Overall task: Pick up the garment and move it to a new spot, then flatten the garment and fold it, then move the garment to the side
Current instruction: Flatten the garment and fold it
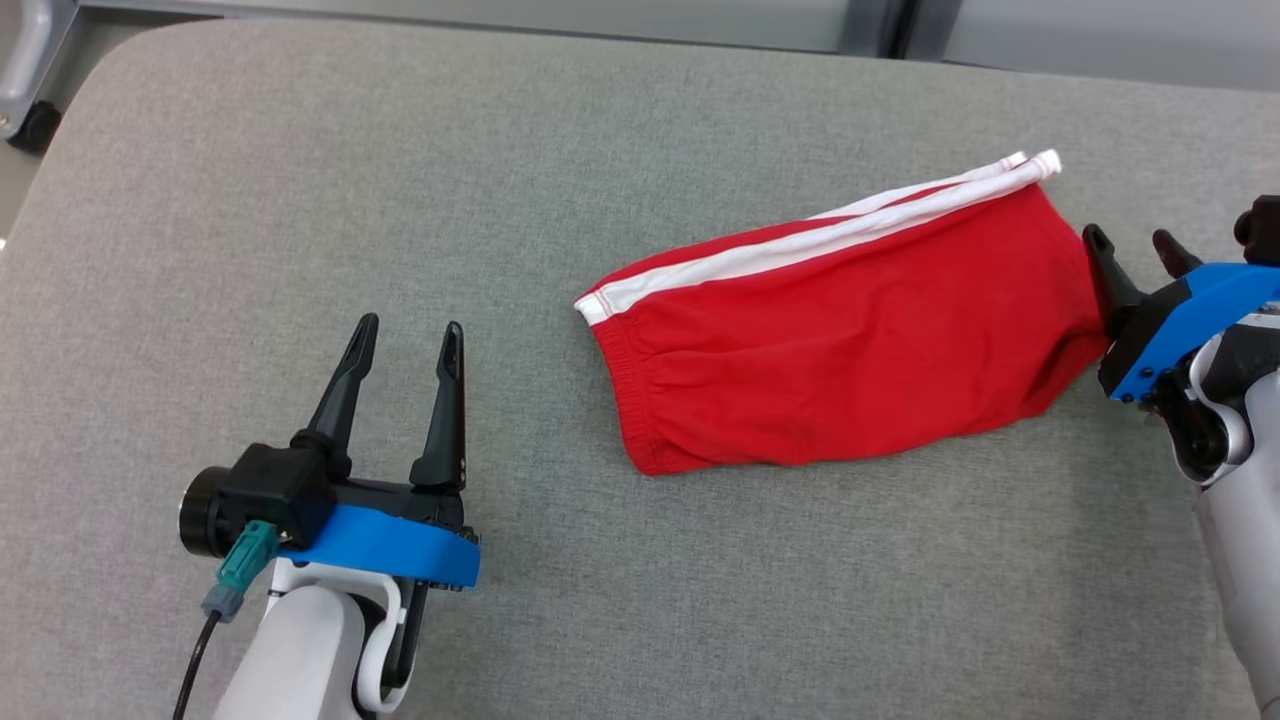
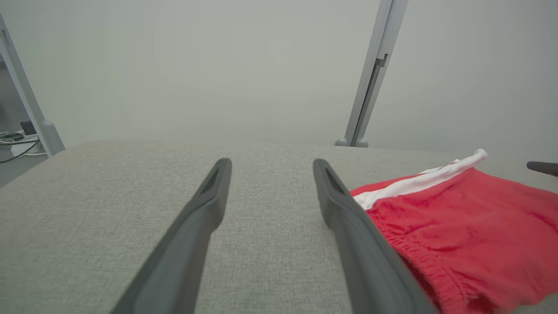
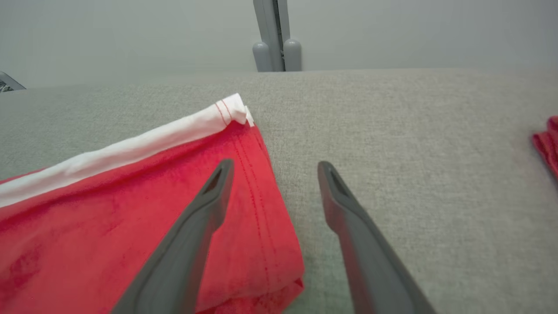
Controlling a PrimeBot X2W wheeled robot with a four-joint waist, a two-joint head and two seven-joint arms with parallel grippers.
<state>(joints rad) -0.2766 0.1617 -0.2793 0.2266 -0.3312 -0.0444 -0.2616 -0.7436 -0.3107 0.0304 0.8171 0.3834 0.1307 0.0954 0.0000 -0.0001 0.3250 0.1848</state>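
Grey woven cloth covers the surface (image 1: 300, 200) from edge to edge, with pale wall panels and a metal post (image 2: 370, 74) behind its far edge. And there are the shorts (image 1: 850, 330): bright red, folded in half into one flat, long shape on the right half of the surface, slanting up toward the far right corner. A white stripe (image 1: 800, 240) runs the whole length of their far side. The gathered elastic waistband (image 1: 625, 380) marks the end nearest the middle of the surface, and the stitched hem (image 3: 257, 183) closes the end toward the right edge.

Over at the near left corner, the left gripper (image 1: 411, 325) hovers above bare cloth, jaws spread wide, nothing between them. The waistband end lies off to its right, apart from it; the left wrist view has the shorts (image 2: 471, 226) just beyond that gripper's (image 2: 271, 163) right finger.

Now the right gripper (image 1: 1130, 237), at the hem end, jaws also spread. Its wrist view (image 3: 275, 164) shows it straddling the hem: one finger above the red cloth (image 3: 109, 226), the other above bare grey. I cannot tell whether it touches. A scrap of red fabric (image 3: 547, 144) peeks in at that view's right side.
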